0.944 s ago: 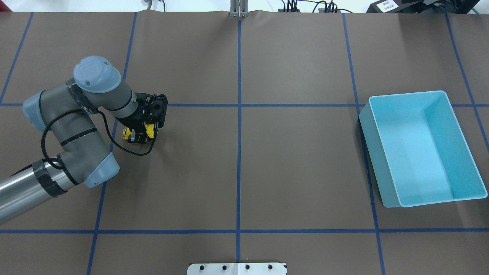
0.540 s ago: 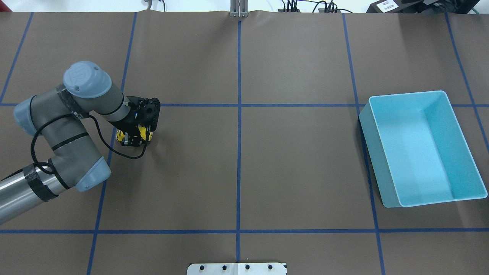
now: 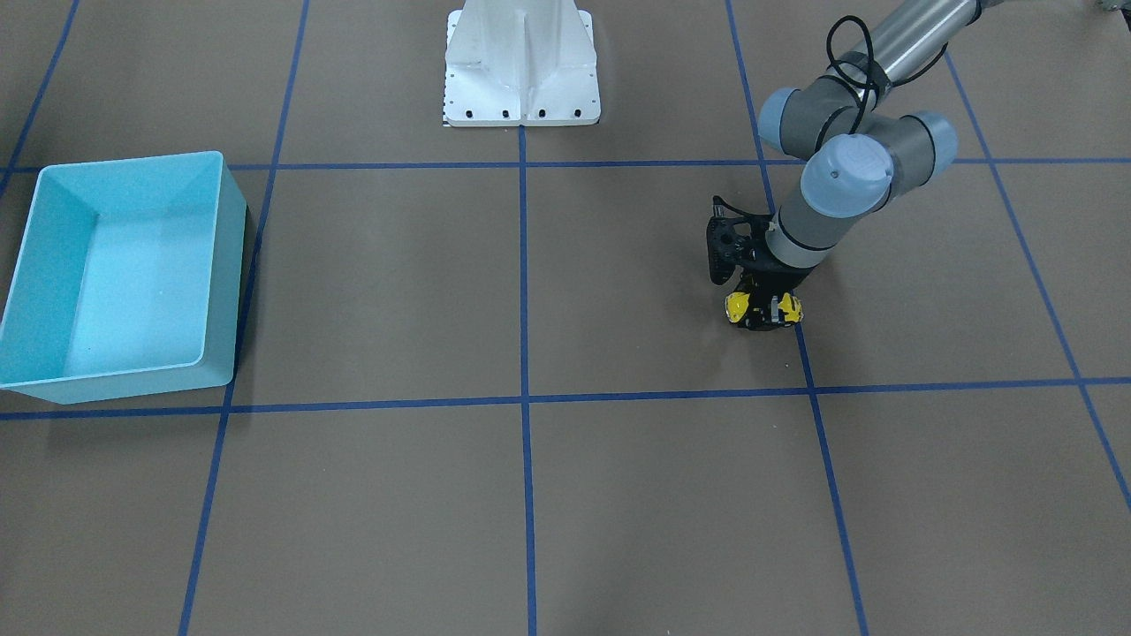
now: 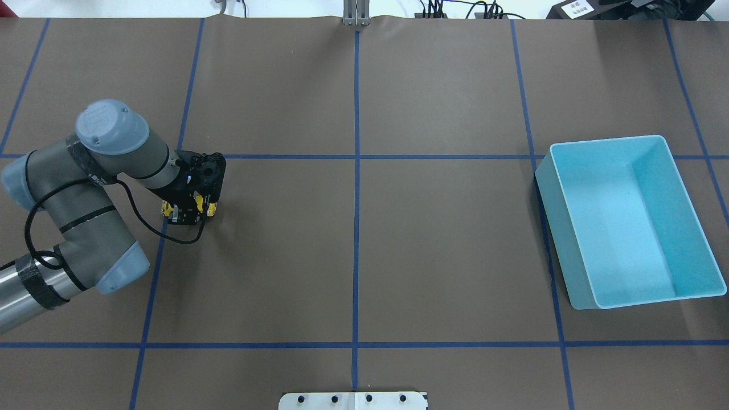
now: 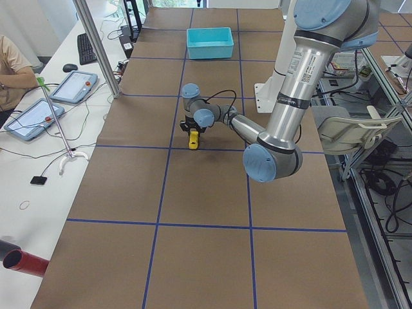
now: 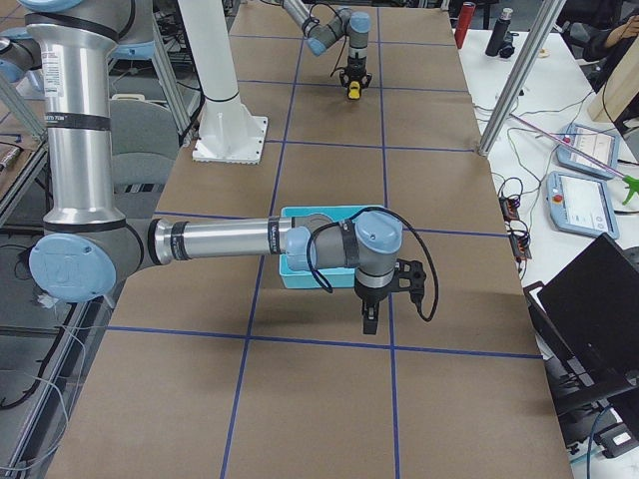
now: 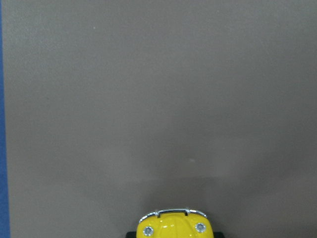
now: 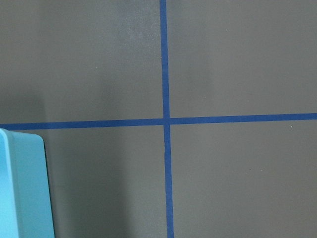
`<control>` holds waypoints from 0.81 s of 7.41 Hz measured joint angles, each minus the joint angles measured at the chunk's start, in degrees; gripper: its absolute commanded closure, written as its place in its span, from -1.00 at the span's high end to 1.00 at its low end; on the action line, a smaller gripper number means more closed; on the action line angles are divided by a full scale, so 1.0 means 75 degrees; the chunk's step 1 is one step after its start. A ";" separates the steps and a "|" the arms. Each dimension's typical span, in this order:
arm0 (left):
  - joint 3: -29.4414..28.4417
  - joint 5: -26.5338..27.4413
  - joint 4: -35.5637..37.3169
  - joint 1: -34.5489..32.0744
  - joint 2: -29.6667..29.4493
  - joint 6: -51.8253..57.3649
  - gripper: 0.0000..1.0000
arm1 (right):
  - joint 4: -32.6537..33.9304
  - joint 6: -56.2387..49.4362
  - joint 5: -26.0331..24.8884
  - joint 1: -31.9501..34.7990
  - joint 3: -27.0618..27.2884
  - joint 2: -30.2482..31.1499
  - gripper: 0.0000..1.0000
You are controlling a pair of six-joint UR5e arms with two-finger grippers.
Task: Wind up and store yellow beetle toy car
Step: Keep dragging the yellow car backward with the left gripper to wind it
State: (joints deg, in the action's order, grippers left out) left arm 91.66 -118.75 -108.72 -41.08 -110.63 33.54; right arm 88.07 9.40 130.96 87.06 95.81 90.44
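Observation:
The yellow beetle toy car [image 4: 166,209] sits on the brown table at the left, by a blue tape line. My left gripper [image 4: 188,212] points straight down and is shut on the car's sides, so only the car's yellow ends [image 3: 735,306] stick out past the fingers. In the left wrist view the car's nose [image 7: 173,225] with two round headlights shows at the bottom edge. The light blue bin [image 4: 607,142] stands far off at the right and holds nothing. My right gripper [image 6: 369,321] hangs just past the bin in the exterior right view; I cannot tell its state.
A white robot base plate [image 3: 521,66] is at the robot's side of the table. Blue tape lines divide the brown table. A corner of the bin [image 8: 22,188] shows in the right wrist view. Monitors, tablets and a person's arm [image 5: 13,64] are at side desks.
My left arm has slid leftward over the table with the car held in the shut gripper. The bin has not moved.

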 measured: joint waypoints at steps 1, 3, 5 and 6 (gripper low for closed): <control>0.0000 -0.0037 -0.0037 -0.0007 0.0040 0.0002 -1.00 | 0.0000 0.0000 0.0000 -0.0003 0.0000 0.0000 1.00; 0.0001 -0.0094 -0.0066 -0.0035 0.0083 0.0004 -1.00 | 0.0000 0.0000 0.0000 -0.0026 -0.0001 -0.0007 1.00; -0.0018 -0.0268 -0.0070 -0.0106 0.0110 0.0012 -1.00 | 0.0000 0.0000 0.0000 -0.0077 -0.0004 -0.0011 1.00; -0.0045 -0.0357 -0.0071 -0.0141 0.0118 0.0057 -1.00 | 0.0000 0.0000 0.0000 -0.0098 -0.0006 -0.0011 1.00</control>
State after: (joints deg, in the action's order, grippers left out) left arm 91.33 -121.42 -109.25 -42.13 -109.74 33.97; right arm 88.07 9.40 130.96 86.32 95.76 90.35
